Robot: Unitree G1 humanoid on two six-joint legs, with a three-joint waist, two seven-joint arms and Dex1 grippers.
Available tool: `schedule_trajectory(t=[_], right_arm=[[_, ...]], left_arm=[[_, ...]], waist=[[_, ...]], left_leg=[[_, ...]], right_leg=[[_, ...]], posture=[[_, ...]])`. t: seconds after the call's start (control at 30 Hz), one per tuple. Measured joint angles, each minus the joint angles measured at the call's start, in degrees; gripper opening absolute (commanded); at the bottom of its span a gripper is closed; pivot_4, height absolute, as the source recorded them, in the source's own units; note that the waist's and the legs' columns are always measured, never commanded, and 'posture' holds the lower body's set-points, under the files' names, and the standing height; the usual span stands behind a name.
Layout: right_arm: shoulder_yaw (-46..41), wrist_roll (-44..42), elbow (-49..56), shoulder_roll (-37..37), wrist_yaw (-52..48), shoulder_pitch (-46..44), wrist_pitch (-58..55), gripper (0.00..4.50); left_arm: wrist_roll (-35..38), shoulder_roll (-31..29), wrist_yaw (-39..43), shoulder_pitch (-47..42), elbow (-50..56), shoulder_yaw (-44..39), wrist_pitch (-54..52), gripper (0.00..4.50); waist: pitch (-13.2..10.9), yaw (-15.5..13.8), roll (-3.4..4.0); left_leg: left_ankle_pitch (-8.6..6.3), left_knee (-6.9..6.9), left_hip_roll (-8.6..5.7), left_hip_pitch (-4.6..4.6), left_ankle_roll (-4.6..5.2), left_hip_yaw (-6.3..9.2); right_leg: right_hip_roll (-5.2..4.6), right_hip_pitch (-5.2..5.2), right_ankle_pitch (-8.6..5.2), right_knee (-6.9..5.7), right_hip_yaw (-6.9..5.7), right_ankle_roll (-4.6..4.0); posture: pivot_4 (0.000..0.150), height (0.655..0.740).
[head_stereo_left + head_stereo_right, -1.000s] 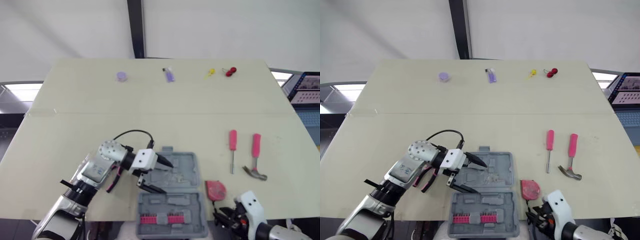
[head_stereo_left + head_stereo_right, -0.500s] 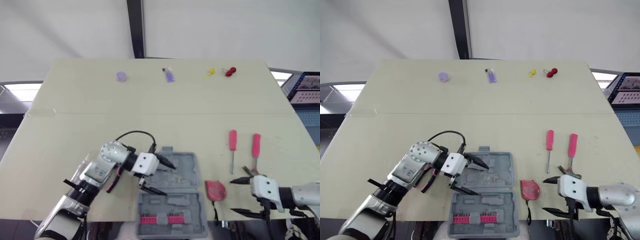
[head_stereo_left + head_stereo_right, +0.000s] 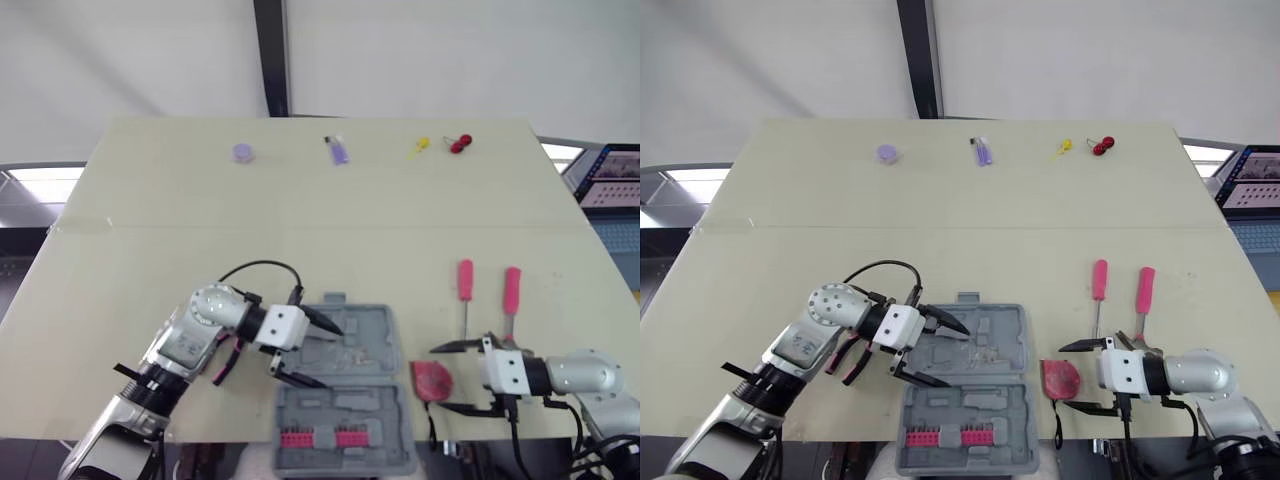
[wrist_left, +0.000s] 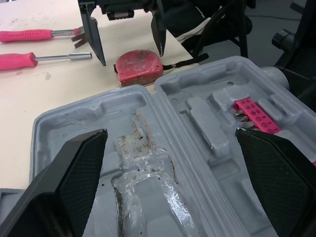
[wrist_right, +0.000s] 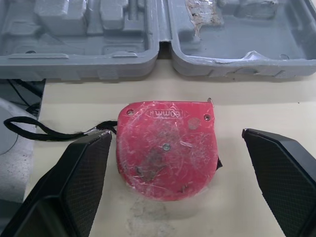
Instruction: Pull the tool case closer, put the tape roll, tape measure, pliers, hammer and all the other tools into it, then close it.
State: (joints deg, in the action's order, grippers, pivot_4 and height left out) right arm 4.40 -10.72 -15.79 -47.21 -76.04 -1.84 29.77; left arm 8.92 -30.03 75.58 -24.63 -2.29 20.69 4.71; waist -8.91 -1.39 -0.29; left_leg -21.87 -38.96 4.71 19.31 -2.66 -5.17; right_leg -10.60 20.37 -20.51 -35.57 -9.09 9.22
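Nearest, at the table's front edge: grey tool case lying open, pink bit strip in its near half. Left gripper over the case's far half, fingers spread wide, nothing held; not touching the tray. Just right of the case, red tape measure flat on the table. Right gripper straddling it, fingers wide, a gap on both sides, not touching. Just beyond, pink-handled screwdriver and pink-handled hammer side by side, handles pointing away. Pale beige table, matte, with a faint seam across the middle. Along the far edge, well apart from the rest: purple tape roll, small purple item, yellow item, red item, too small to identify. Behind, white wall and dark vertical post; screen off the right side. From the right wrist, close-up of scuffed tape measure face, mirrored lettering, black strap trailing off the table edge. From the left wrist, moulded recesses in both case halves.
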Motion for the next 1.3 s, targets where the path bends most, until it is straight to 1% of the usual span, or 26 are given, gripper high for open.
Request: schedule_trajectory(t=[0.23, 0.4, 0.67, 0.93, 1.2, 1.3], right_arm=[[2.04, -0.22, -4.46, 0.39, -2.97, -2.75, 0.13, 4.48], [2.20, -0.51, -5.47, 1.83, -3.31, -4.19, 0.12, 4.48], [3.69, -0.03, -8.93, 3.11, -3.32, -4.37, 0.72, 4.48], [4.16, 0.07, -12.90, 3.48, -3.34, -5.75, 4.43, 4.48], [4.27, 0.09, -13.62, 3.52, -3.34, -5.88, 5.21, 4.48], [4.34, 0.08, -13.55, 3.51, -3.50, -5.65, 5.18, 3.71]], left_arm=[[0.02, -0.42, -0.86, 1.04, 1.99, -0.41, -1.21, 4.50], [0.20, -1.06, -1.21, 1.70, 3.12, -0.49, -2.31, 4.50], [0.42, -2.26, -1.83, 2.06, 4.38, -1.41, -3.48, 4.50], [0.42, -2.49, -2.08, 2.36, 4.62, -1.62, -4.22, 4.50], [0.42, -2.49, -2.20, 2.36, 4.92, -1.62, -4.32, 4.50], [0.42, -2.49, -2.24, 2.37, 5.22, -1.62, -4.40, 4.50]], waist=[[0.00, 0.05, 0.01], [0.00, 0.03, 0.01], [0.00, 0.09, 0.03], [0.00, 0.07, 0.03], [0.01, 0.07, 0.02], [0.01, 0.07, 0.01]], left_leg=[[0.00, -0.01, 0.00, 0.00, 0.00, 0.00], [0.00, -0.01, 0.01, 0.00, 0.00, 0.00], [-0.01, -0.01, 0.01, 0.00, 0.01, 0.00], [-0.01, -0.03, 0.01, -0.01, 0.01, 0.00], [-0.01, -0.04, 0.01, -0.01, 0.01, 0.00], [-0.01, -0.04, 0.02, -0.02, 0.01, 0.00]], right_leg=[[0.00, 0.00, 0.00, 0.00, 0.00, 0.00], [0.00, 0.00, 0.00, -0.01, 0.01, 0.00], [0.00, 0.00, 0.00, -0.01, 0.01, 0.00], [0.00, -0.01, 0.00, -0.01, 0.01, 0.00], [0.00, -0.04, 0.00, -0.01, 0.01, 0.00], [0.00, -0.04, 0.00, -0.01, 0.00, 0.00]], posture=[[0.150, 0.7400], [0.150, 0.7400], [0.150, 0.7400], [0.150, 0.7400], [0.150, 0.7400], [0.150, 0.7400]])
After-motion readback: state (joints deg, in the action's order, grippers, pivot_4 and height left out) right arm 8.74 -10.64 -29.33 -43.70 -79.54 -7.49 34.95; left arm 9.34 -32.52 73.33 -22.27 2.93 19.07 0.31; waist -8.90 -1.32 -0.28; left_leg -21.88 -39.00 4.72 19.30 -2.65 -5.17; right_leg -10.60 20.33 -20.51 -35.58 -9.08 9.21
